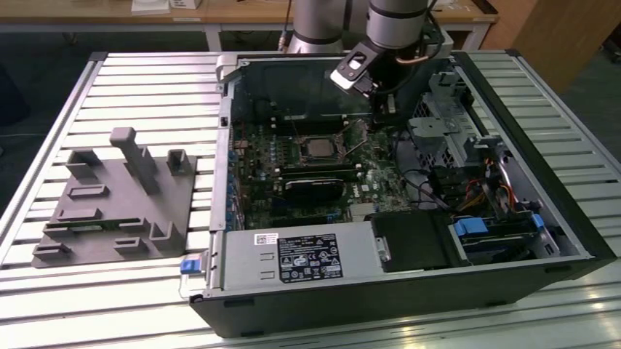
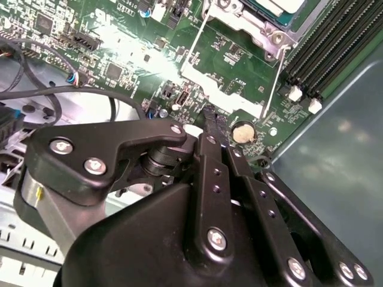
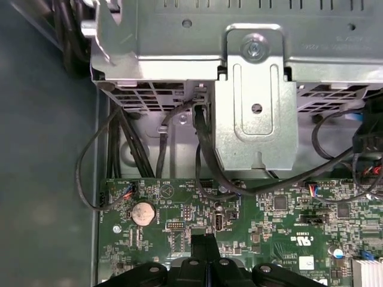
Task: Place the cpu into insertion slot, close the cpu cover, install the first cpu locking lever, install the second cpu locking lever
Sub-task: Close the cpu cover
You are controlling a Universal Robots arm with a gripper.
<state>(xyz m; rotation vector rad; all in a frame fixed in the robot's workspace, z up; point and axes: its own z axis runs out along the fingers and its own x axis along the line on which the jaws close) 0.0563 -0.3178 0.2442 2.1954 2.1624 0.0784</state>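
Observation:
The cpu (image 1: 315,147) lies flat in the insertion slot (image 1: 335,138) on the green motherboard, its pale metal face up. The silver cpu cover (image 2: 251,27) frames the cpu (image 2: 280,5) in the second wrist view. Two thin wire levers (image 2: 272,84) run along the socket's sides, and one lever (image 1: 361,147) slants up beside it. My gripper (image 1: 382,109) hangs above the board just to the exterior view's right of the socket. Its black fingertips (image 2: 209,116) are pressed together with nothing between them, near a coin battery (image 3: 143,212). In the first wrist view the gripper (image 3: 206,248) points at the board's edge.
The open computer case (image 1: 582,240) lies on a slatted table. A silver labelled box (image 1: 310,256) sits at the case's near side, a metal drive cage (image 3: 256,101) and black cables (image 3: 203,149) beside the gripper. Long memory slots (image 2: 323,54) flank the socket. A grey fixture (image 1: 112,200) stands at the exterior view's left.

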